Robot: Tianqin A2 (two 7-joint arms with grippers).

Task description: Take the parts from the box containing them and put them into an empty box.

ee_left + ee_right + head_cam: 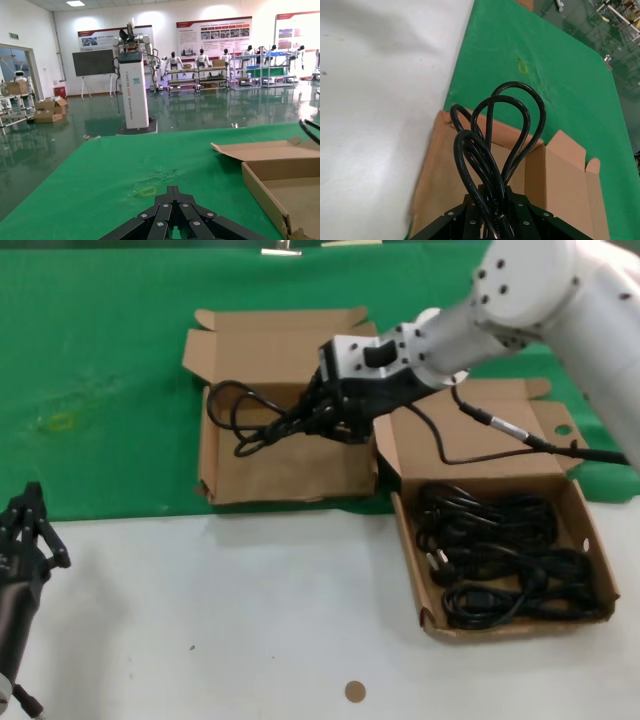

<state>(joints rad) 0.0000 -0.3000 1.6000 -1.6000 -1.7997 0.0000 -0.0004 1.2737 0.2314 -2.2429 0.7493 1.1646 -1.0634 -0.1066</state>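
Observation:
My right gripper [315,421] is shut on a looped black power cord [243,416] and holds it just above the floor of the empty cardboard box [290,468] at centre-left. In the right wrist view the cord's loops [506,131] stick out past the closed fingers [470,220] over that box's floor [440,175]. The box with the parts [408,552] stands to the right, with several more coiled cords [505,555] in it. My left gripper [32,528] is shut and empty, parked at the near left, its tips [173,193] over the green mat.
The empty box lies on a green mat [100,390]; the near part of the table is white [250,610]. The right arm's own cable [500,430] hangs over the full box's lid. The empty box's edge shows in the left wrist view [265,187].

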